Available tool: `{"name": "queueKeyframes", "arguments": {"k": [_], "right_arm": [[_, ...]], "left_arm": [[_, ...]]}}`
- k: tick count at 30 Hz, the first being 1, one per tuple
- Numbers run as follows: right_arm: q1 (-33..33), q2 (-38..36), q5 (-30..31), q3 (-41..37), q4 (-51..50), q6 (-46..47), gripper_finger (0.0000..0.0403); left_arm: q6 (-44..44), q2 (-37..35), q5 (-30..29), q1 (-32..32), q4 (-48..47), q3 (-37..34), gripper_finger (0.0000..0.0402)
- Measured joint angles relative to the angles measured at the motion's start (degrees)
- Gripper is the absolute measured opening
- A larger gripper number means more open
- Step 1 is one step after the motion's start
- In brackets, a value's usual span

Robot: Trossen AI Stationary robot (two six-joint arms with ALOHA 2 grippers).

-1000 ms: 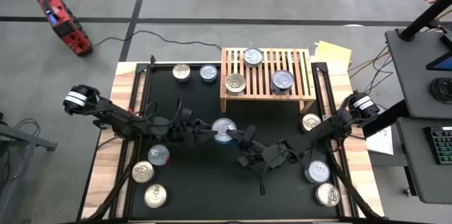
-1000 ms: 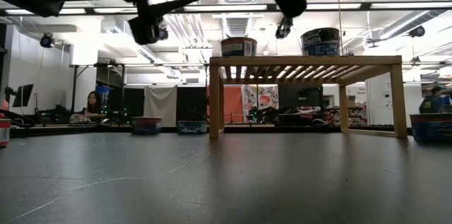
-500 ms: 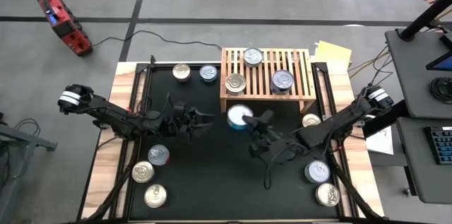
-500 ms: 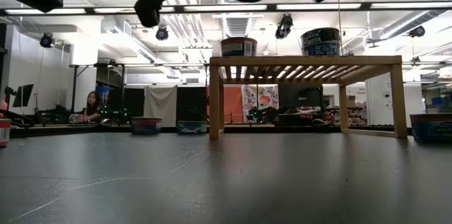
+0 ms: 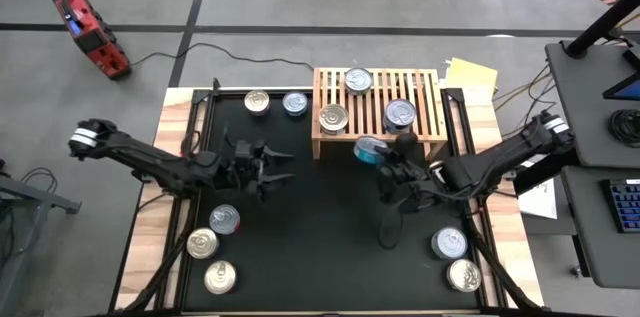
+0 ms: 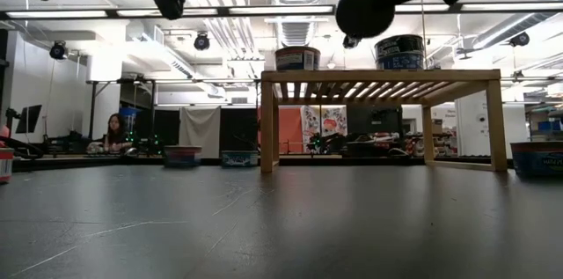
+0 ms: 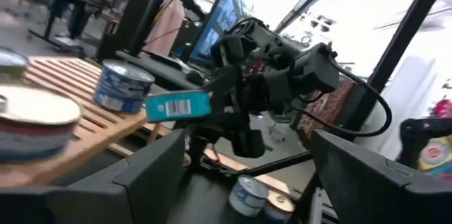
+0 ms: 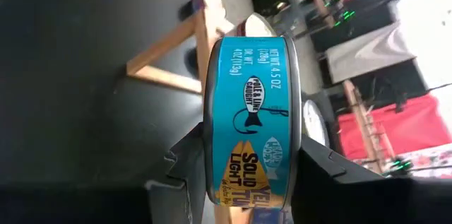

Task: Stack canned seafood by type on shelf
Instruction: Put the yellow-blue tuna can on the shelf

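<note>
Shelf (image 5: pixel 430 85) with three cans (image 5: pixel 334 117)

Right pincer (image 5: pixel 380 154) clamped raised; left pincer (image 5: pixel 281 165) spread, hovering.

A light wooden table (image 5: pixel 160 219) carries a black mat (image 5: pixel 300 247) that covers most of its top. On the mat stands the low slatted wooden shelf (image 5: pixel 428 85), with three cans on its top: a silver-lidded one (image 5: pixel 359 80) at the back, a gold-lidded one (image 5: pixel 334 118) at the front left and a dark blue one (image 5: pixel 400 114) to the right. Loose cans lie on the mat itself: two (image 5: pixel 257 102) beside the shelf's left end, three (image 5: pixel 224 219) near the front left corner, one (image 5: pixel 441 171) just right of the shelf and two (image 5: pixel 449 243) at the front right.
</note>
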Motion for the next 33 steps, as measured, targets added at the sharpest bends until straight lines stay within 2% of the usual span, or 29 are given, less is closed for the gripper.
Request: {"name": "queueKeyframes", "arguments": {"k": [6,22,33], "right_arm": [[-1.85,0.83,0.17,0.02,0.18,-0.81,0.0132],[-12.28,8.85,0.92,0.02,1.90,-4.92,0.0132],[-15.19,11.35,1.45,0.13,5.57,-7.66,0.0132]], "left_arm": [[0.51,-0.46,-1.40,0.00,-2.11,0.35,0.0291],[1.76,-0.31,-1.50,-0.01,-3.42,0.33,0.0291],[1.76,-0.24,-1.54,-0.01,-4.59,0.33,0.0291]]}}
